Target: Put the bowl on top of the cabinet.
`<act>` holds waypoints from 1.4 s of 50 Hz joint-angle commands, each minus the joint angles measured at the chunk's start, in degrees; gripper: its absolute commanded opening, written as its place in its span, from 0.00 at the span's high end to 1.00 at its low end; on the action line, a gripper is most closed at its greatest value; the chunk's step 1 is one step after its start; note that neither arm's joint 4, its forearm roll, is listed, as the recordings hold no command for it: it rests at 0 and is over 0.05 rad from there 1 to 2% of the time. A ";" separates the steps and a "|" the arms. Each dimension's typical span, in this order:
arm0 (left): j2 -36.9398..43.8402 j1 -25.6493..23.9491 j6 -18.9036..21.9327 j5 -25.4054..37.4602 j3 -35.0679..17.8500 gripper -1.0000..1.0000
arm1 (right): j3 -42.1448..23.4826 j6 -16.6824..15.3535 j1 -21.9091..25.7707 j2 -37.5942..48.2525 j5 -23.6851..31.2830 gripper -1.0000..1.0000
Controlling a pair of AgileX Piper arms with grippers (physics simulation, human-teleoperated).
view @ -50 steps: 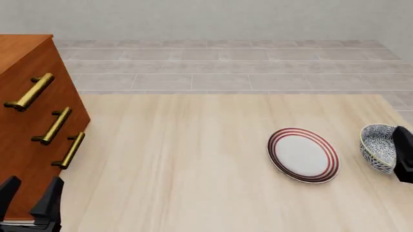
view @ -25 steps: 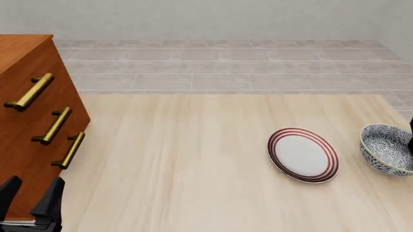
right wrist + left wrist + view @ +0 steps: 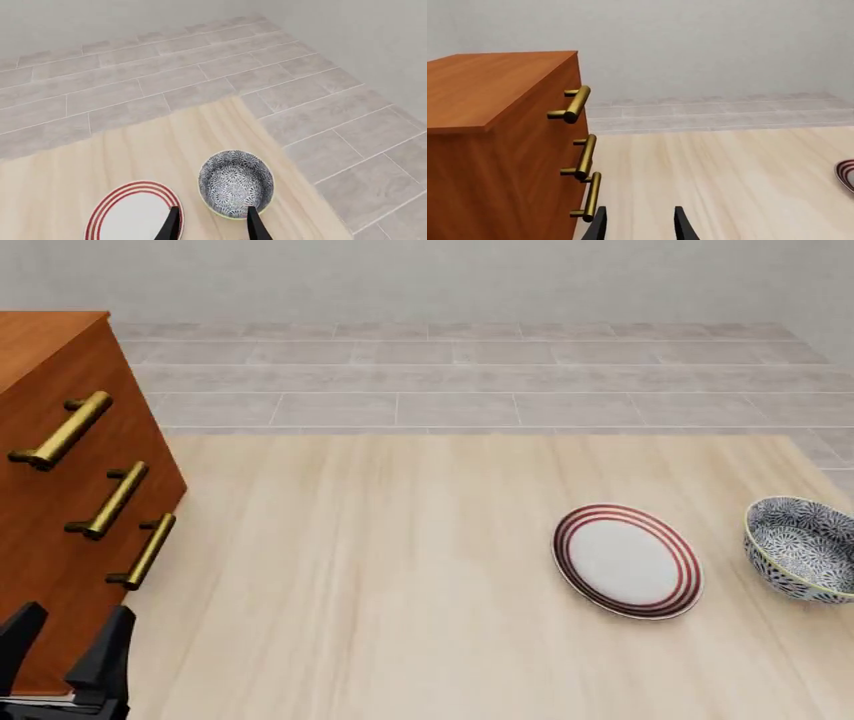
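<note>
Bowl (image 3: 236, 184) just beyond right fingers (image 3: 255, 225), ungrasped.

Very little of the robot's body shows. In the front view, the left gripper (image 3: 64, 650) appears as two black fingers (image 3: 107, 652), each flat-sided and tapering to a blunt tip, with a matte surface and no markings. Under them there is a small part of a dark body with a thin pale stripe.

In the left wrist view, the same left gripper (image 3: 639, 223) shows two slim black blades, wider at the base.

In the right wrist view, the right gripper (image 3: 212, 224) looks the same: two narrow black fingers (image 3: 253, 223), smooth and plain. No cables or screws are visible.
</note>
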 commanded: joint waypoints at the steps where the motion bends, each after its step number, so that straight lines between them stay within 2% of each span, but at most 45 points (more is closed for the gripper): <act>1: 0.48 0.08 0.23 -0.37 0.00 0.00 | -2.04 1.89 -2.35 4.76 -0.13 0.00; 4: 0.44 0.10 0.29 -0.29 0.00 0.00 | -3.03 -0.35 -3.76 7.39 0.53 0.00; 13: 0.83 0.21 0.37 -0.60 0.01 0.00 | -4.60 1.83 -3.90 9.09 0.50 0.00; 18: 1.25 0.10 0.26 -1.02 0.01 0.00 | -6.10 0.80 -4.70 11.84 0.67 0.00; 20: 1.36 0.15 0.21 -1.11 0.01 0.00 | -6.94 -1.02 -5.12 14.99 1.80 0.00; 21: 1.48 0.13 0.19 -1.20 0.01 0.00 | -7.10 0.54 -4.14 14.27 1.59 0.00; 24: 1.69 0.04 0.22 -1.38 0.01 0.00 | -7.86 1.70 -5.03 15.33 1.59 0.00; 26: 1.89 0.06 0.12 -1.56 0.01 0.00 | -8.68 0.37 -5.44 17.48 2.24 0.00; 29: 1.51 0.19 -0.20 -1.33 0.01 0.00 | -9.85 0.03 -6.30 18.82 2.83 0.00; 30: 1.37 0.20 -0.23 -1.19 0.00 0.00 | -10.43 1.03 -5.38 20.03 3.65 0.00; 34: 1.20 0.17 -0.28 -1.07 0.00 0.00 | -10.90 1.47 -5.97 20.96 3.87 0.00; 35: 1.14 0.17 -0.37 -1.04 0.00 0.00 | -11.11 0.71 -6.21 21.61 4.04 0.00; 36: 0.91 0.21 -0.39 -0.88 0.00 0.00 | -11.68 -2.55 -8.91 22.91 3.91 0.00; 38: 0.89 0.25 -0.54 -0.89 0.00 0.00 | -11.84 -0.62 -8.41 23.23 3.87 0.00; 45: 1.89 -0.12 -0.20 -1.66 0.01 0.00 | -12.53 0.45 -8.08 25.58 4.48 0.00; 52: 0.79 -0.32 -0.10 -0.79 0.00 0.00 | -14.72 1.44 -9.88 28.28 5.25 0.00; 59: 0.77 -0.32 -0.24 -0.75 0.01 0.00 | -16.14 1.89 -10.28 29.99 5.83 0.00; 60: 1.19 -0.41 -0.16 -0.92 0.01 0.00 | -16.45 -0.35 -11.67 31.20 5.76 0.00; 61: 1.18 -0.38 -0.15 -0.90 0.01 0.00 | -16.58 -0.57 -12.11 31.61 5.67 0.00; 63: 1.34 -0.43 -0.15 -1.02 0.01 0.00 | -16.69 2.30 -11.57 32.40 5.86 0.00; 65: 1.51 -0.39 -0.17 -1.20 0.01 0.00 | -16.96 0.48 -12.76 33.27 5.67 0.00; 70: 1.75 -0.36 -0.12 -1.38 0.01 0.00 | -16.65 1.32 -13.57 34.84 4.70 0.00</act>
